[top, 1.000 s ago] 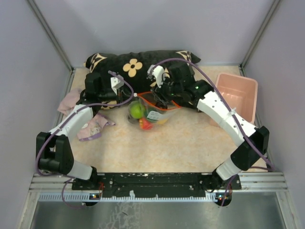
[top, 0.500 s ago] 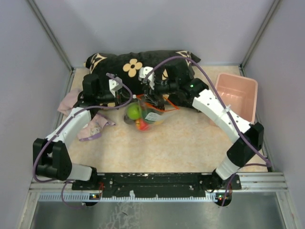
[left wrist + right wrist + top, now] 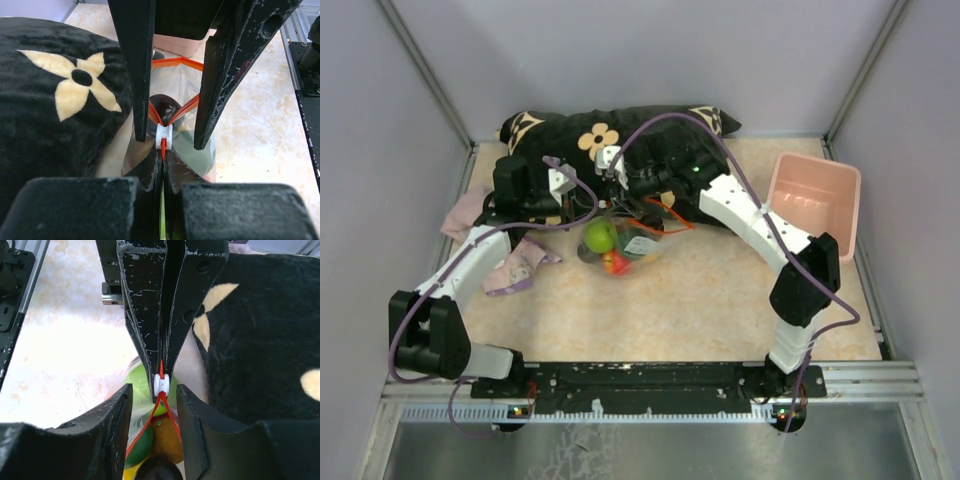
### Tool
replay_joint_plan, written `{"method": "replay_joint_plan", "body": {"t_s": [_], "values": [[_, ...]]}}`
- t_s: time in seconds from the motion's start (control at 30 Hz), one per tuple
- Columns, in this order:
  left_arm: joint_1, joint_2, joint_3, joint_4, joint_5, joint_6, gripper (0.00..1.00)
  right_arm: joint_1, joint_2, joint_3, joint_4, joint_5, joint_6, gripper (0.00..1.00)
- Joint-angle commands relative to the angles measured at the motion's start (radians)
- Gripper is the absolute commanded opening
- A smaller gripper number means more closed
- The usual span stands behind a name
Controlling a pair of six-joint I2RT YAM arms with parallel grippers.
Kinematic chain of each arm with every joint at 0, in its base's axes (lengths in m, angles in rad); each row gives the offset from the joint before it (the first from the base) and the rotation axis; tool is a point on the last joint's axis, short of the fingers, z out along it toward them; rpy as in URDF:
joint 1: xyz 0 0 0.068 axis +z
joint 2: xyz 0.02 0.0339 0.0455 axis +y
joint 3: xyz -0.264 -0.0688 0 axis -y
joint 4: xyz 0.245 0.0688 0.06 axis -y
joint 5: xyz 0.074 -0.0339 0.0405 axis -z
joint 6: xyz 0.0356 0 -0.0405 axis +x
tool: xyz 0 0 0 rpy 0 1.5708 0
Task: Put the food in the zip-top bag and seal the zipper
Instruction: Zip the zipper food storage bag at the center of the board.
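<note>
**Two hands meet at the zipper slider**

The left hand [image 3: 161, 369] is clamped on the zipper [image 3: 172, 61], its two fingers pressed together with the red-orange strip pinched between the tips. The white slider [image 3: 164, 137] sits right at those tips. The right hand [image 3: 170, 144] faces the left hand tip to tip with its fingers spread apart, one on each side of the slider. A narrow gap shows on both sides, so it straddles the slider without gripping it. On the right hand's side of the slider, the two halves of the strip part into a V.

The zip-top bag [image 3: 638, 246] hangs above the counter [image 3: 710, 300] just below the two hands, on the side toward the arm bases. The food is inside it: a green fruit [image 3: 602, 236] under the left hand's tips, a red piece [image 3: 616, 262] beside it, and yellow, orange and dark pieces visible through the plastic in the wrist views.

A black cushion [image 3: 610, 135] with cream flowers lies just behind both hands. A pink bin [image 3: 815, 195] stands well out past the right hand, and a crumpled cloth [image 3: 515, 268] lies out past the left hand.
</note>
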Motion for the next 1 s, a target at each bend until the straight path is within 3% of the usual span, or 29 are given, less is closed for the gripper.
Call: {"method": "replay_joint_plan", "body": {"t_s": [0.0, 0.4, 0.53, 0.97], "values": [[-0.007, -0.022, 0.0, -0.005, 0.031, 0.029, 0.0, 0.013, 0.017, 0.096, -0.008, -0.055, -0.032, 0.38], [-0.011, -0.024, 0.001, -0.018, 0.03, 0.043, 0.0, 0.013, 0.038, 0.124, -0.047, -0.053, -0.049, 0.21], [-0.011, -0.028, -0.001, -0.017, 0.036, 0.045, 0.0, 0.013, 0.041, 0.127, -0.06, -0.031, -0.055, 0.0], [-0.003, -0.059, -0.034, 0.066, -0.002, -0.021, 0.0, -0.008, -0.03, 0.028, -0.089, 0.129, -0.047, 0.0]]}}
